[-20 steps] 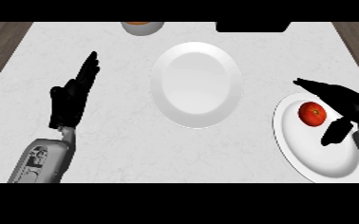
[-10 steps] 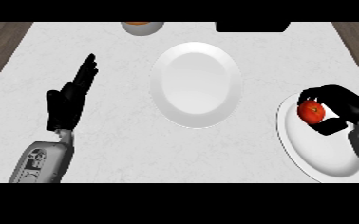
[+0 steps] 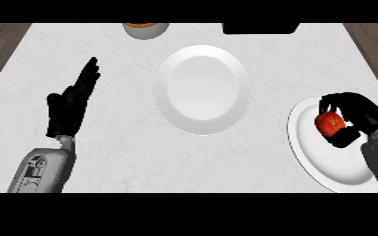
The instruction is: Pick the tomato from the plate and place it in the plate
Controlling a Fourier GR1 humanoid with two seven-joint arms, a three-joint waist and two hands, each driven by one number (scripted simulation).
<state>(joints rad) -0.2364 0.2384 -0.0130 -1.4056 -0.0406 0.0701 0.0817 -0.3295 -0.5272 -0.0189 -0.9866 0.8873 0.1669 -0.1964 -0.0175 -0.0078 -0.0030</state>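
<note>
- The right hand (image 3: 353, 114) is curling its fingers and thumb around the tomato (image 3: 329, 123), wrapping it from above and from the side so that it can be carried.
- The tomato is sitting over the plate at the right (image 3: 325, 160), near that plate's upper part; whether it is touching the plate or already clear of it cannot be told from this view.
- The middle plate (image 3: 203, 90) is lying bare on the counter (image 3: 118, 145), well apart from the right one, and it is likely serving as the place to put the tomato.
- The left hand (image 3: 70, 105) is resting open at the left side, fingers straight and pointing up, holding nothing and keeping out of the way.
- A bowl (image 3: 145, 29) and a dark object (image 3: 261, 28) are sitting at the far edge, playing no part in the job.
</note>
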